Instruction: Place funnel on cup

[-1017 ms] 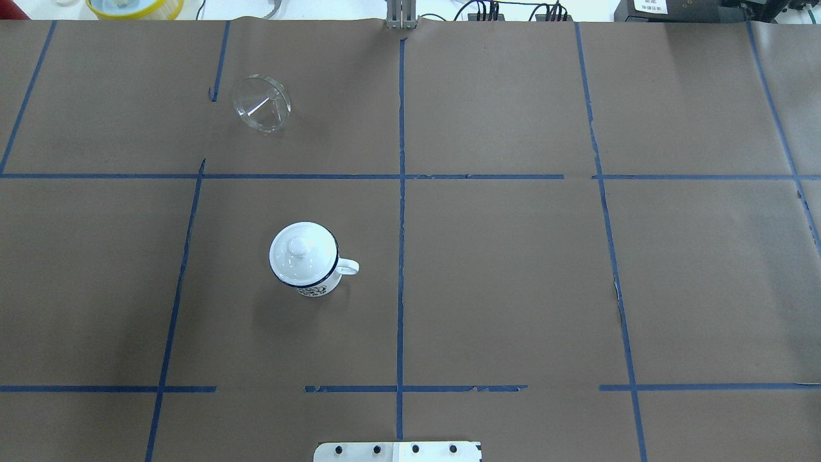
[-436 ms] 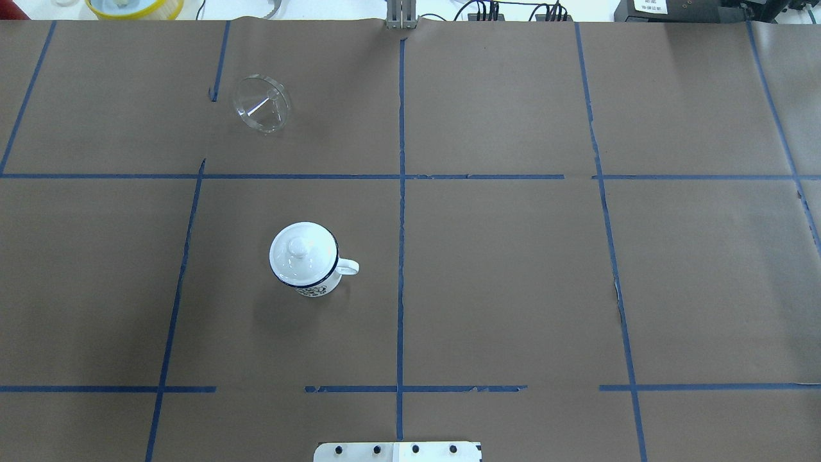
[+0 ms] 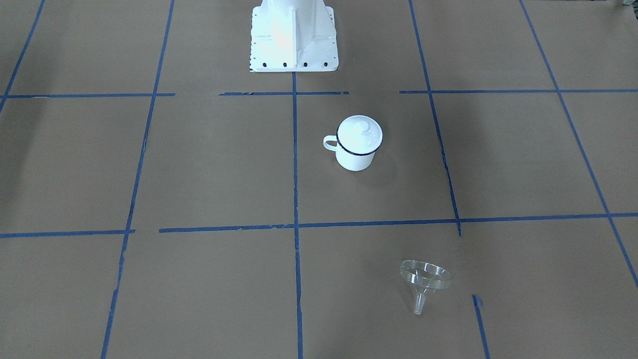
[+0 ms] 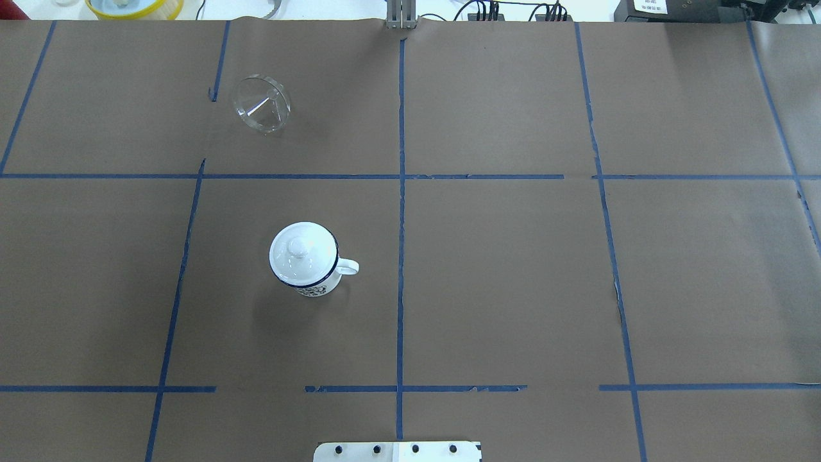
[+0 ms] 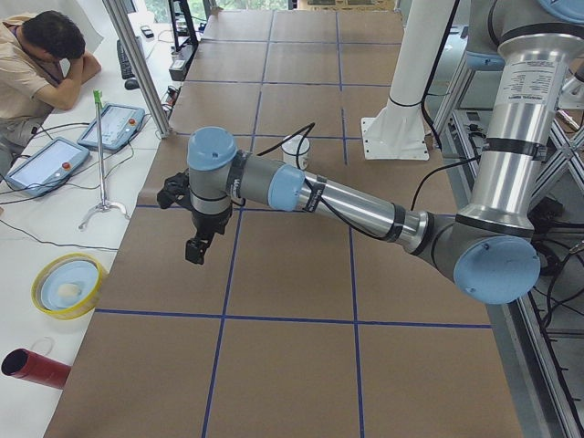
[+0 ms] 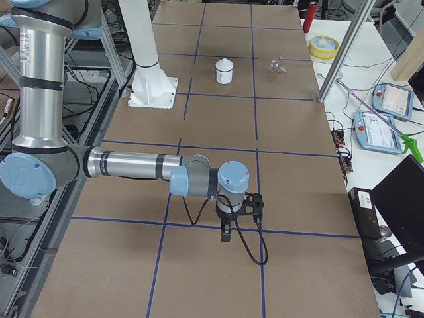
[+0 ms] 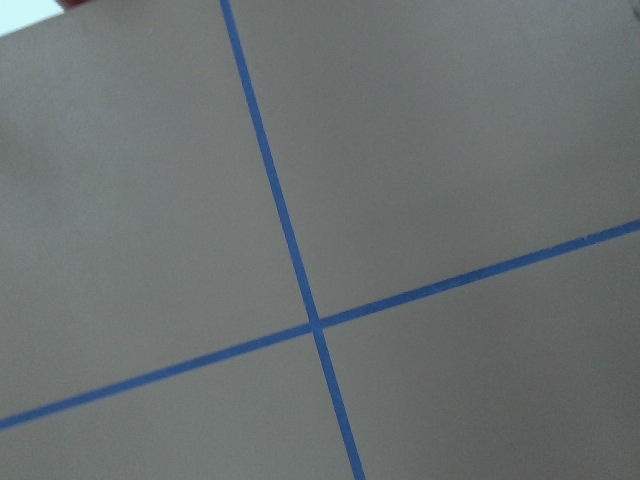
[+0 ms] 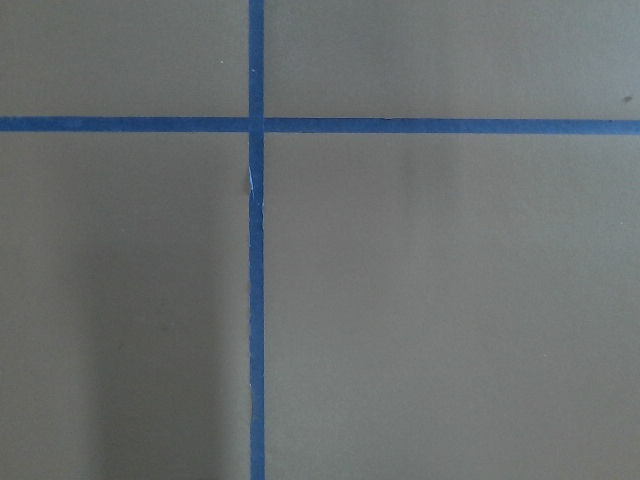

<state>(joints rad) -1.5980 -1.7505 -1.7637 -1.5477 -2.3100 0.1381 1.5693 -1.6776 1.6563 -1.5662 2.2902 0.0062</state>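
Observation:
The clear funnel (image 4: 262, 104) lies tilted on its side on the brown table, far left of centre; it also shows in the front view (image 3: 425, 275). The white cup (image 4: 312, 285) with a dark blue rim stands upright nearer the robot, handle to the right, with a round white knobbed lid (image 4: 303, 255) on top. It also shows in the front view (image 3: 355, 157). The left gripper (image 5: 196, 246) shows only in the left side view and the right gripper (image 6: 226, 233) only in the right side view. Both hang above bare table, far from both objects. Both are open.
Blue tape lines divide the brown paper (image 4: 513, 269) into squares. The robot's white base (image 3: 293, 35) stands at the table's near edge. A yellow-rimmed dish (image 4: 135, 6) and cables lie beyond the far edge. Teach pendants (image 5: 114, 123) and a seated person are beside the table.

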